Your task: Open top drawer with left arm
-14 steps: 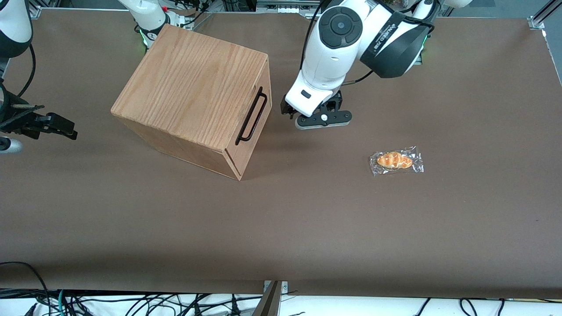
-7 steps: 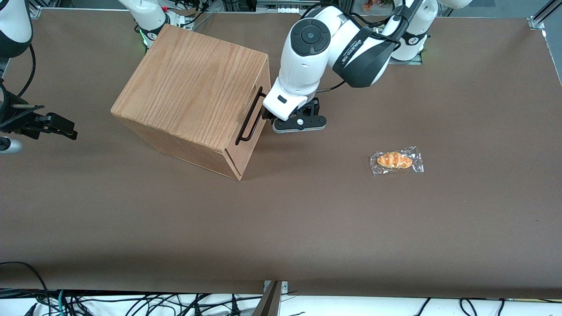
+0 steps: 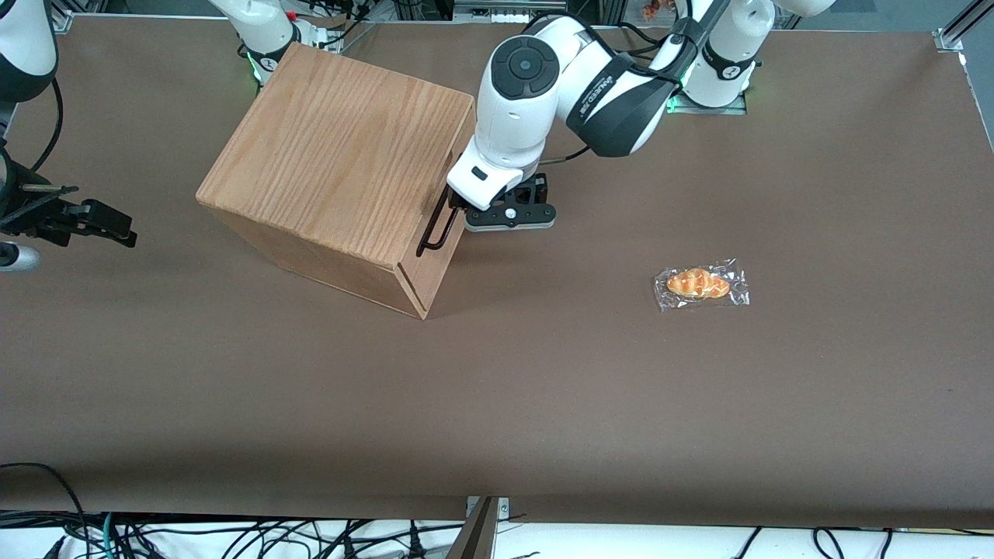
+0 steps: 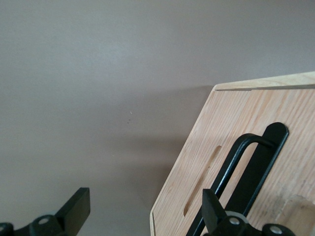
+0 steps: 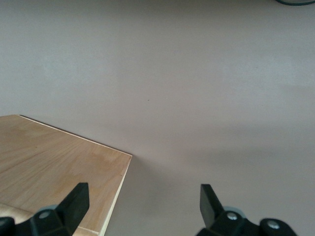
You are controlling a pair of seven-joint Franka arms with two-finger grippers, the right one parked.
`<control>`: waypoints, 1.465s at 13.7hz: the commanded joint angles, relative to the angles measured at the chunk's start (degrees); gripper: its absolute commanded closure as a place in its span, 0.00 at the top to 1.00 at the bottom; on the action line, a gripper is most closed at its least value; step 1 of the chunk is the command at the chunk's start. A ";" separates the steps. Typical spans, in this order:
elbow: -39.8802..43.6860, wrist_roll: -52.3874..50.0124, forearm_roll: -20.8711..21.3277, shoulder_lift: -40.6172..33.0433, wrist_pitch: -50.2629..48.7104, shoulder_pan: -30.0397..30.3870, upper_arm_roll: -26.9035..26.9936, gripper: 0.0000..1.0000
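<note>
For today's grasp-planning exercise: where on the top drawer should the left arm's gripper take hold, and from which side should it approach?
Grip the black bar handle on the top drawer, near its middle. It stands off the front panel, leaving a gap for a finger. Come in from in front of the drawer, fingers straddling the thin bar. The gripper is open beside the handle already.

Left arm (image 3: pixel 536 93) swung toward cabinet; pincer (image 3: pixel 458 203) now at top drawer (image 3: pixel 443 233) handle (image 3: pixel 435 229), fingers spread.

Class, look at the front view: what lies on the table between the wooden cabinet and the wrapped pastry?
Only the left arm's gripper, open, at the top drawer's handle; otherwise bare table up to the pastry.
</note>
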 commanded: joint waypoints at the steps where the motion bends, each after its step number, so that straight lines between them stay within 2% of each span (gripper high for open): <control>1: 2.21 0.44 -1.01 1.98 0.10 -1.21 0.63 1.00; 20: 2.21 1.84 -1.36 3.82 0.18 -2.09 -2.09 1.00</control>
